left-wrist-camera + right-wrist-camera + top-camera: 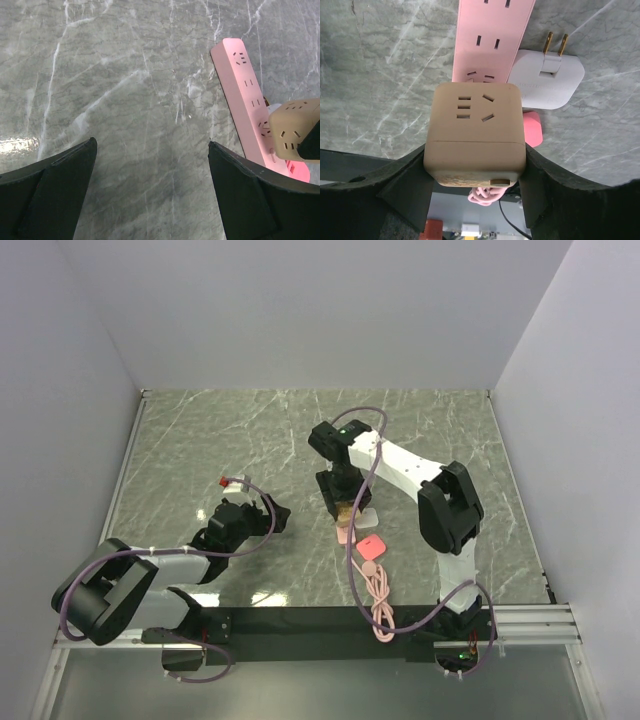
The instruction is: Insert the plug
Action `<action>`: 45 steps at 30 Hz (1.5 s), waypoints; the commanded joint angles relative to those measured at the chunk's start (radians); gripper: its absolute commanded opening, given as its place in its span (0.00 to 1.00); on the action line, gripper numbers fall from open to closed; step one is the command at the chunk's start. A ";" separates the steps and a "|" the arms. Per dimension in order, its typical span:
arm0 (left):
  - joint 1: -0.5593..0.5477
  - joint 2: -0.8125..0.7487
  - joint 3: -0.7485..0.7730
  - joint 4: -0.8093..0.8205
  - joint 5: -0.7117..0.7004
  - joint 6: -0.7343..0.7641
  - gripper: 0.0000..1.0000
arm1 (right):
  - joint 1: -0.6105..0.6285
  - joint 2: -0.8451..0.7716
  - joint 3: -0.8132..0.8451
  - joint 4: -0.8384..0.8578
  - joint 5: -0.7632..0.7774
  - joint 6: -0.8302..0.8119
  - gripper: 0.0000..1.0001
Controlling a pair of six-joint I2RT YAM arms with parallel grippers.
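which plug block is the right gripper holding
The tan cube, clamped in the right gripper over the power strip; the white adapter and coral-pink plug lie loose on the table.

Left arm (150,575): lies low, stretched from its base at the near left, forward and to the right. Wrist roughly level.
Left claw (278,516): jaws spread wide. In the wrist view both dark fingers (55,195) sit at the frame's lower corners with nothing between them.
Right arm (412,470): rises from its base at the near right, folds at a raised elbow (450,508), and the white forearm runs back and to the left. The wrist is bent over so the claw points down.
Right claw (338,502): jaws closed in against two opposite sides of a tan cube (475,125), one finger flat on each side. The cube sits square between them.
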 commanded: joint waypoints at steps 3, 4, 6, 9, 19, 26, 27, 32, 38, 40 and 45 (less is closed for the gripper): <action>0.006 -0.004 0.025 0.042 0.018 -0.002 0.99 | -0.004 0.076 0.042 0.007 -0.036 -0.036 0.00; 0.007 -0.005 0.025 0.042 0.018 0.000 0.99 | -0.004 0.079 0.045 0.007 -0.036 -0.036 0.00; 0.008 -0.002 0.025 0.042 0.018 0.000 0.99 | -0.006 0.084 0.037 0.014 -0.041 -0.037 0.00; 0.009 0.001 0.026 0.042 0.021 0.000 0.99 | -0.004 0.093 0.019 0.045 -0.059 -0.033 0.00; 0.011 0.001 0.025 0.047 0.027 0.000 0.99 | 0.041 0.133 -0.012 0.072 -0.049 0.010 0.00; 0.014 -0.016 0.020 0.046 0.032 -0.003 0.99 | 0.029 0.160 0.005 0.071 -0.026 0.004 0.00; 0.012 -0.016 0.020 0.046 0.032 -0.005 0.99 | 0.026 0.159 0.009 0.068 -0.024 0.003 0.00; 0.012 -0.014 0.022 0.046 0.035 -0.003 0.99 | 0.014 0.168 0.058 0.046 -0.050 -0.020 0.00; 0.014 -0.016 0.023 0.044 0.035 -0.002 0.99 | 0.002 0.162 0.118 -0.006 -0.041 -0.039 0.00; 0.014 -0.016 0.022 0.047 0.038 -0.002 0.99 | 0.000 0.153 0.126 -0.012 -0.046 -0.040 0.00; 0.014 -0.021 0.006 0.078 0.056 0.006 0.99 | -0.006 0.117 0.131 -0.026 -0.020 -0.039 0.00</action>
